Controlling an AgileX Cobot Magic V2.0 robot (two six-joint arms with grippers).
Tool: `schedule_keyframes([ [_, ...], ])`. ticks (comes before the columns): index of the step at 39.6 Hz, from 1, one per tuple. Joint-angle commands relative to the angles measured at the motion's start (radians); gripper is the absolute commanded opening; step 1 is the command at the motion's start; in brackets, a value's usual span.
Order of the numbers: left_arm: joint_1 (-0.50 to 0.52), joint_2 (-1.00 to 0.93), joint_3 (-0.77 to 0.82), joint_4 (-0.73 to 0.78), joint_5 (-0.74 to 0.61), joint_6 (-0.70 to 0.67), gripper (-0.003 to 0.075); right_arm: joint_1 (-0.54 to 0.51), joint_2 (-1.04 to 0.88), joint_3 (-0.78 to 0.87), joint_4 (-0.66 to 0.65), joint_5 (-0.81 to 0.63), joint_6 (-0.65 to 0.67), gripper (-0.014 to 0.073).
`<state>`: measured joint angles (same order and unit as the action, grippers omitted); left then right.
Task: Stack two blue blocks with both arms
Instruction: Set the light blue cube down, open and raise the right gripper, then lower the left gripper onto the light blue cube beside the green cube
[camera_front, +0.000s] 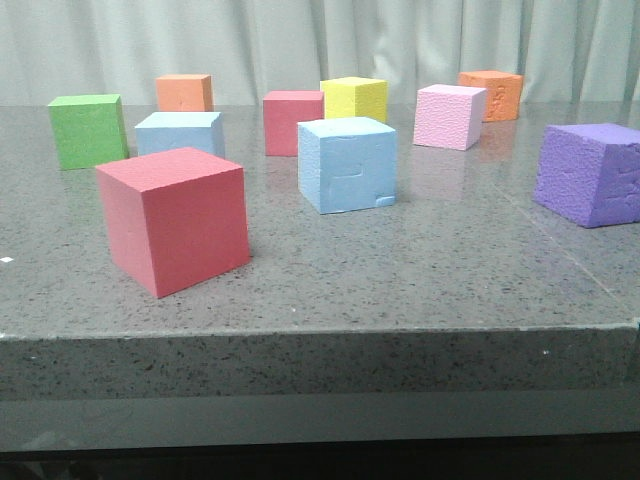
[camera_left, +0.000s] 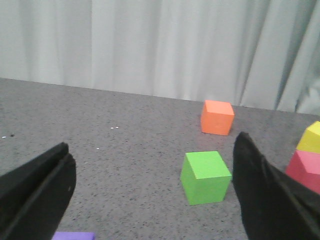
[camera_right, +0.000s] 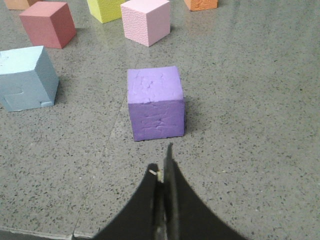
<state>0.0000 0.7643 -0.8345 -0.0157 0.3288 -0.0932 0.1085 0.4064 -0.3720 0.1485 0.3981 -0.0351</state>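
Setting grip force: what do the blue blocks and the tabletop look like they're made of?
Both blue blocks look like matte foam: fine-grained faces, and the nearer one shows dents and scuff lines. The tabletop looks like polished speckled grey stone or a stone-look composite, faintly reflecting the blocks.

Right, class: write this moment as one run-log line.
blue blocks: apart, unstacked | left end effector: open | right end effector: shut, empty

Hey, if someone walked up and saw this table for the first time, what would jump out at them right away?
Probably the big red cube nearest the front edge, left of centre, on a grey speckled table scattered with coloured foam cubes. Behind it, the two blue blocks sit apart: one mid-table, one farther back left. A purple cube stands at the right edge.
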Motion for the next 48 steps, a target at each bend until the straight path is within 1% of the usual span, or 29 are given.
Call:
schedule_keyframes([
  [1,-0.092,0.057,-0.075,-0.014,-0.069,-0.003,0.0617,-0.007,0.003,-0.027,0.008,-0.084,-0.014,-0.0067],
  [8,-0.286,0.199,-0.162,0.006,-0.047,-0.003,0.0617,-0.007,0.003,-0.027,0.009,-0.084,-0.014,-0.0067],
  [13,-0.385,0.337,-0.258,0.016,0.050,-0.003,0.0617,-0.007,0.003,-0.027,0.009,-0.083,-0.014,-0.0067],
  [16,-0.417,0.424,-0.329,0.016,0.128,-0.003,0.0617,-0.007,0.003,-0.027,0.009,-0.083,-0.014,-0.0067],
  [22,-0.433,0.586,-0.475,-0.002,0.322,-0.012,0.0617,-0.007,0.003,-0.027,0.009,-0.079,-0.014,-0.0067],
  [27,-0.433,0.711,-0.576,-0.043,0.439,-0.014,0.0617,-0.007,0.003,-0.027,0.009,-0.079,-0.014,-0.0067],
  [32,-0.433,0.811,-0.647,-0.097,0.502,-0.014,0.0617,-0.007,0.003,-0.027,0.014,-0.078,-0.014,-0.0067],
  [35,-0.433,0.865,-0.689,-0.103,0.547,-0.017,0.0617,-0.007,0.003,-0.027,0.014,-0.078,-0.014,-0.0067],
  [39,-0.433,0.920,-0.738,-0.089,0.601,-0.092,0.0617,-0.007,0.003,-0.027,0.014,-0.078,-0.014,-0.0067],
  [41,-0.431,0.941,-0.755,-0.072,0.617,-0.117,0.0617,-0.007,0.003,-0.027,0.014,-0.078,-0.014,-0.0067],
  [48,-0.431,0.987,-0.790,-0.074,0.615,-0.120,0.0617,-0.007,0.003,-0.027,0.014,-0.078,-0.014,-0.0067],
])
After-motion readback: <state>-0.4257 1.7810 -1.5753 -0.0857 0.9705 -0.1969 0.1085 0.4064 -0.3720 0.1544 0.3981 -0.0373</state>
